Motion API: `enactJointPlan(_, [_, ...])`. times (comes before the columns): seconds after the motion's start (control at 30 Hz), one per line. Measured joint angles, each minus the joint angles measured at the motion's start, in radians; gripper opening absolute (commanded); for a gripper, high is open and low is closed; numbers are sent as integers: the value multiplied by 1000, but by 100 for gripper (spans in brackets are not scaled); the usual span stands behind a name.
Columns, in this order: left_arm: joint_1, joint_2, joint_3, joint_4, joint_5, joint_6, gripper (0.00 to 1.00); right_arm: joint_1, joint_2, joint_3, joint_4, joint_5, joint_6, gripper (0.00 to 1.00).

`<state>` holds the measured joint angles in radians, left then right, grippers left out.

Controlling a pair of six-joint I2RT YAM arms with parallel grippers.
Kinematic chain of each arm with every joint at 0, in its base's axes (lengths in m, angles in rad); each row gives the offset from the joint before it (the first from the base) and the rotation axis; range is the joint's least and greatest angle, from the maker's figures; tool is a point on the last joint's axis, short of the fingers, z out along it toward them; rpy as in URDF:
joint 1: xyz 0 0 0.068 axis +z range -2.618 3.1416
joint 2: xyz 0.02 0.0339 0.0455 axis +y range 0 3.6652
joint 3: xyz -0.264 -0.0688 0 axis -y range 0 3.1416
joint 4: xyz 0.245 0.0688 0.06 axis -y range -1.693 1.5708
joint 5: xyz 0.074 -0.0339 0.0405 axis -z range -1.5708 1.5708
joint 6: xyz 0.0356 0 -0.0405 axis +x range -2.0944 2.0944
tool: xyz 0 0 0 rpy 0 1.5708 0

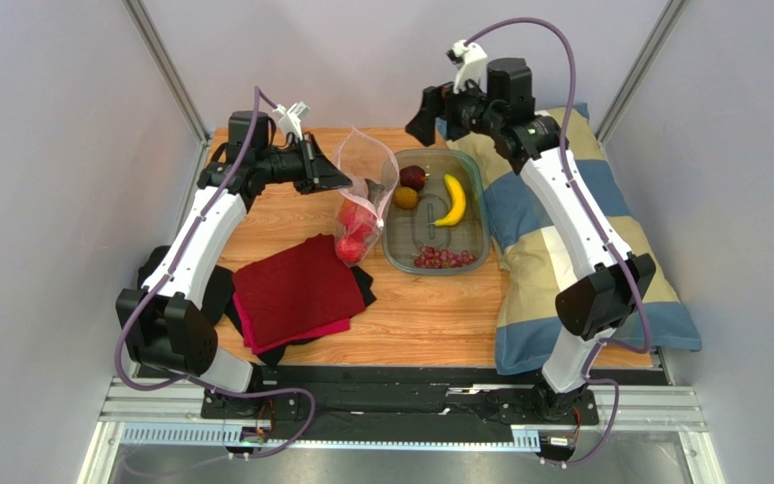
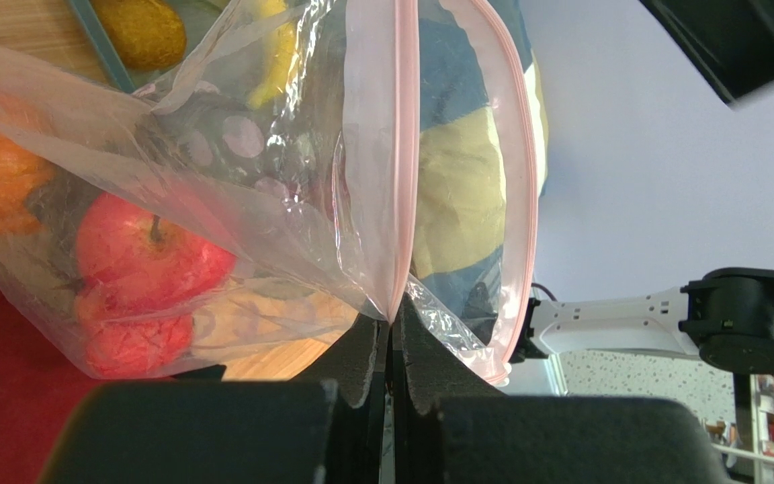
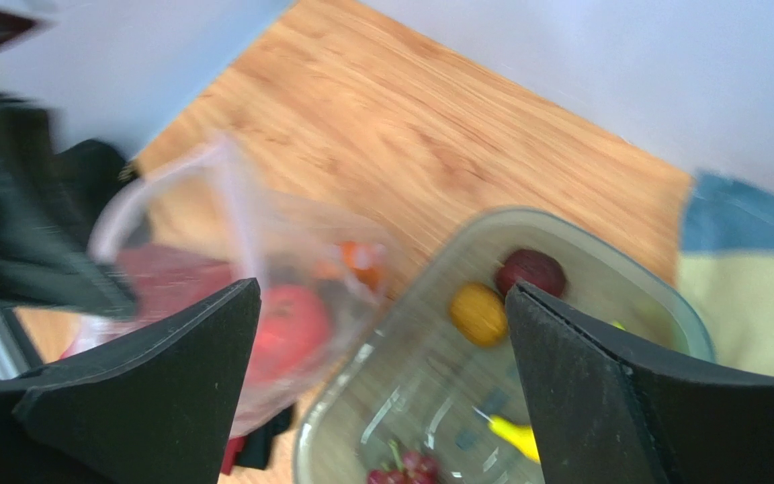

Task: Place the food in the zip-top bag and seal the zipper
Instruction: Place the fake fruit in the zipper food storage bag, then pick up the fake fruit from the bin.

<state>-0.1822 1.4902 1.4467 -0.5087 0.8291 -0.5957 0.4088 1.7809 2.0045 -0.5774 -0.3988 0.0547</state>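
Clear crinkly zip-top bag [image 1: 366,166] left of rigid plastic tub [image 1: 486,227]: left gripper [image 2: 393,328] clamped on its pink zipper strip [image 2: 406,151], right gripper [image 3: 381,303] over tub, wide open, holding nthg.

Wooden counter [image 1: 431,323]: light grain, with grey walls on three sides.

Clear rigid tub [image 1: 431,272]: upright at centre rear, rounded corners, just beside the cushion's left edge.

Cushion [image 1: 553,262]: blue-and-cream check, lying along the right side and overhanging the counter's right edge.

Red cloth [image 1: 295,292]: folded, front left, resting on a black cloth [image 1: 364,287]. A pink layer [image 1: 310,333] shows at its near edge.

Metal rail [image 1: 401,408]: runs along the near edge.
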Motion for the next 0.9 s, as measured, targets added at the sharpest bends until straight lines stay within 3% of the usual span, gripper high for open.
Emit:
enactJointPlan(0.23, [0,0,0,0,0,0,0,-79,66,-147,21,58,-4,90])
enactJointPlan(0.43, [0,4,7,-1,-1,0,0,-58,249,-132,-44,222,-36,89])
enactJointPlan(0.6, [0,6,10,-1,-2,0,0,-57,312,-134,-119,367,-42,87])
enactJointPlan(0.9, [0,19,12,-1,-3,1,0,-60,399,-125,-138,471,-5,86])
